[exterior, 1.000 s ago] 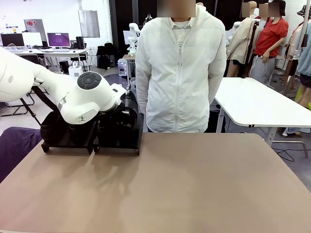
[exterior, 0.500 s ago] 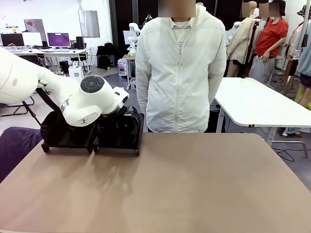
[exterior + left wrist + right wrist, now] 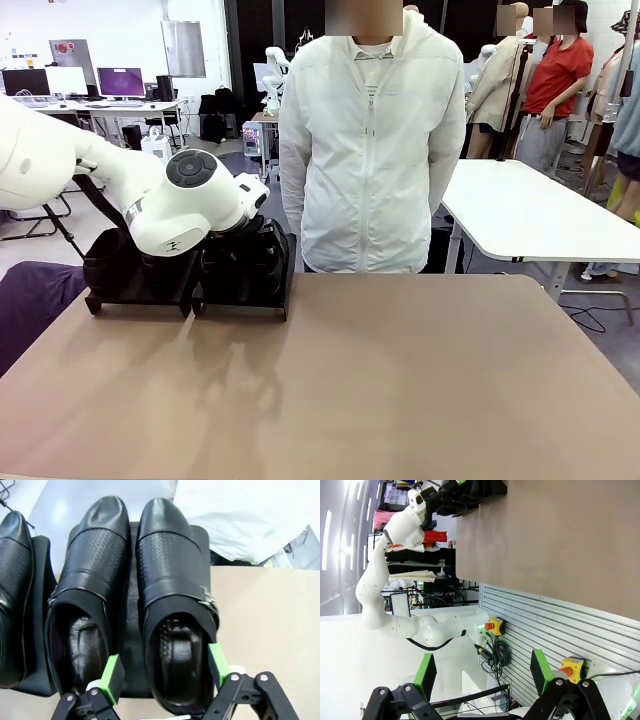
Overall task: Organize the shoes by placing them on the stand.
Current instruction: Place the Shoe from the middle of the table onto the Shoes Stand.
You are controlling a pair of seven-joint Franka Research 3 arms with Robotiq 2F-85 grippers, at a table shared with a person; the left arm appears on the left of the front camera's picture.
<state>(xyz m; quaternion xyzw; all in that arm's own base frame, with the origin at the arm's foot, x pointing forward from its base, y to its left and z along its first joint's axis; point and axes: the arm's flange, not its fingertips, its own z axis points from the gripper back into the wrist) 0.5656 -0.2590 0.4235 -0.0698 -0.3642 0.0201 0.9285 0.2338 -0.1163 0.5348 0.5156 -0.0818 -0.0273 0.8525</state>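
Left gripper (image 3: 165, 675) stands released, green pads spread either side of the heel opening of the shoe on the right (image 3: 175, 605) in the left wrist view, neither pad visibly pressing the leather. That shoe sits on the stand (image 3: 131, 645), toe pointing away, close beside its mate (image 3: 85, 605); a third shoe (image 3: 15, 595) rests on the neighbouring platform at the frame's left edge. In the front view the left arm (image 3: 180, 205) hangs over the stand (image 3: 240, 295) at the table's far left, before the person (image 3: 370, 150). Right gripper (image 3: 480, 680) is spread wide, parked off the table (image 3: 560, 540). Judgement: the placement appears complete; the sound move is a straight lift, keeping the pads clear of the heel collar so the shoe is not dragged off its platform.
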